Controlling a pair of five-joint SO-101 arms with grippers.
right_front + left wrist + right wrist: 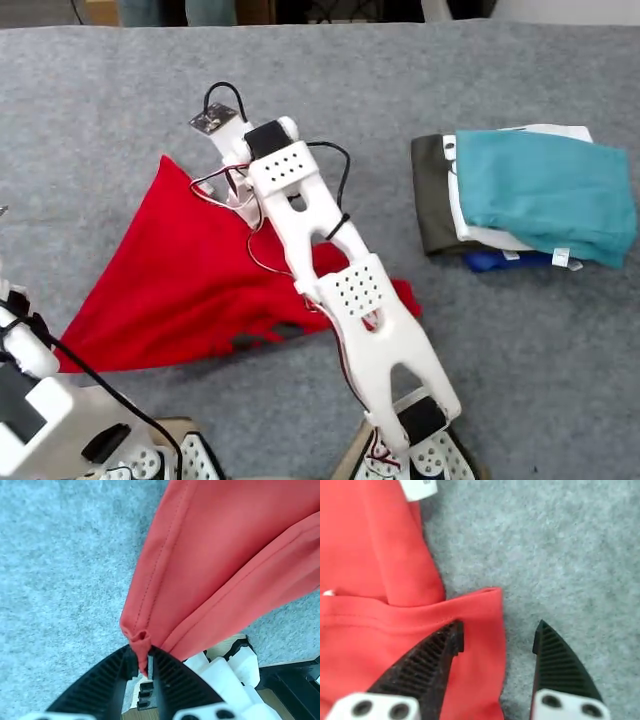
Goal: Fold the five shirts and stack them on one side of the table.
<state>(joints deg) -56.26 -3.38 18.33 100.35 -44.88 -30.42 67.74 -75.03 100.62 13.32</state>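
Near edge, left corner: the left arm (35, 400) stands at the front of the table (500, 380). The left gripper (142, 662) has its fingers closed tight on a bunched corner of the red shirt (170, 280). The cloth runs away from the pinch in hemmed folds above the grey surface.

Middle, left half of the table: the red shirt lies unfolded in a rough triangle. One corner points toward the left arm, one lies under the right arm (340, 290), and one points to the far side. The right arm reaches from the near edge diagonally across the shirt to its far edge.

The right gripper (497, 632) has its fingers well apart and holds nothing. One finger is over the shirt's hemmed edge and the other is over bare table just beside it. A white label (418, 487) lies on the red cloth beyond the fingers.

Right half, well apart from the red shirt: a stack (530, 195) of four folded shirts. The teal shirt (545, 190) is on top, with the white shirt (480, 237) under it. The olive shirt (430, 195) shows on the side toward the red shirt, and the blue shirt (500, 261) peeks out at the stack's near edge
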